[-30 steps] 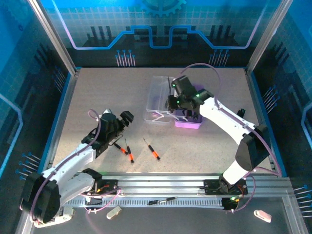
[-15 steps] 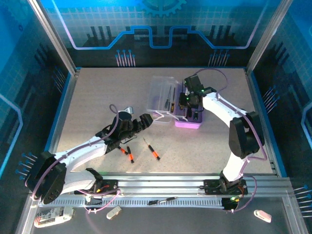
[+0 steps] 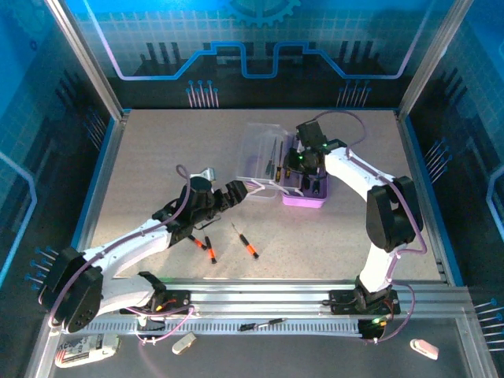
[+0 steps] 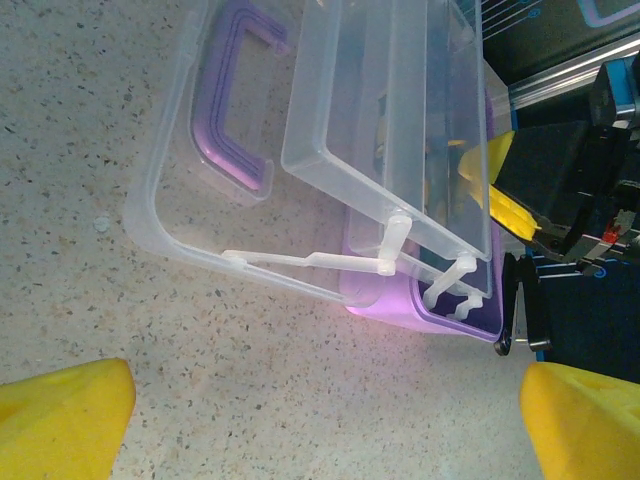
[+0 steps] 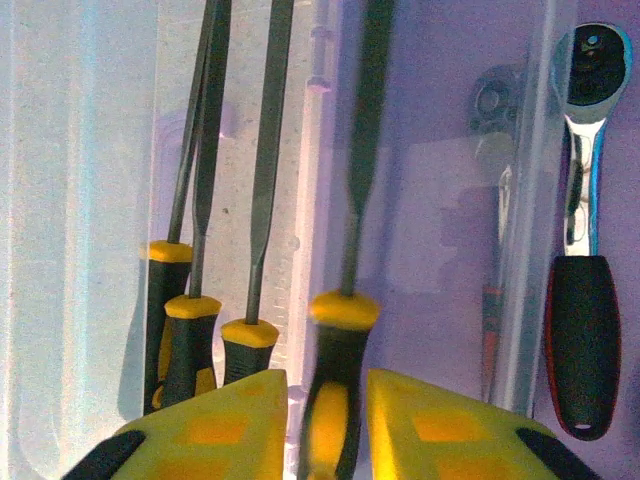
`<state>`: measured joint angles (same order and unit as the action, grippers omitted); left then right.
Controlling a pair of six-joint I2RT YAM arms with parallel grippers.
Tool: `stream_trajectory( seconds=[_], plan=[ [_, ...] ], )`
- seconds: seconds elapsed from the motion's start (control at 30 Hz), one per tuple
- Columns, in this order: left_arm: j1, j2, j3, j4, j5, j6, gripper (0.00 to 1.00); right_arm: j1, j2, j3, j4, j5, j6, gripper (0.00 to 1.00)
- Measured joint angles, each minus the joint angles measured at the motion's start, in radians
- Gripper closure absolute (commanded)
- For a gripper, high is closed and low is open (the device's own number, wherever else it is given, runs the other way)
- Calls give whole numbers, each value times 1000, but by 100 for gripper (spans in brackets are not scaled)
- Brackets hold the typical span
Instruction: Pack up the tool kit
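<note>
The tool kit case lies open at mid-table, its purple base [image 3: 303,198] to the right and its clear lid [image 3: 258,156] folded out to the left. Its purple handle [image 4: 236,112] shows through the lid. My right gripper [image 3: 304,162] hangs over the base. In the right wrist view its jaws [image 5: 328,420] stand slightly apart, open, and a blurred yellow-and-black screwdriver [image 5: 338,380] stands loose between them. Three more screwdrivers [image 5: 196,330] rest in the lid. My left gripper [image 3: 236,191] is wide open just left of the case's near corner, with nothing in it [image 4: 325,420].
Three orange-handled screwdrivers [image 3: 246,243] [image 3: 208,243] [image 3: 195,241] lie on the table under the left arm. A ratchet [image 5: 580,300] sits in the case. On the front ledge lie a black screwdriver [image 3: 262,324] and white objects [image 3: 183,342] [image 3: 424,347].
The left arm has stretched right towards the case. The right gripper moved over the purple base, and its jaws have parted round the screwdriver.
</note>
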<state>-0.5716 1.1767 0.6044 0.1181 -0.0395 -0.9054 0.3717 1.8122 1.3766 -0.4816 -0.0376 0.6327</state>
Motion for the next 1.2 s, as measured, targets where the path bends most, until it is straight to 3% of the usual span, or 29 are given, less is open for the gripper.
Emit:
stream_trajectory(
  seconds=[0.23, 0.53, 0.7, 0.93, 1.2],
  plan=[
    [0, 0, 12, -11, -11, 22, 1, 0, -51, -14, -7, -13, 16, 68],
    [29, -68, 16, -105, -92, 68, 1, 20, -326, -81, -39, 49, -14, 67],
    [90, -91, 16, -162, -115, 74, 1, 143, -438, -142, -76, 108, -52, 59],
    [109, -106, 44, -337, -190, 38, 1, 436, -433, -159, -101, 222, -105, 54],
    [159, -154, 61, -546, -252, -138, 1, 565, -298, -135, -113, 266, -177, 55]
  ],
)
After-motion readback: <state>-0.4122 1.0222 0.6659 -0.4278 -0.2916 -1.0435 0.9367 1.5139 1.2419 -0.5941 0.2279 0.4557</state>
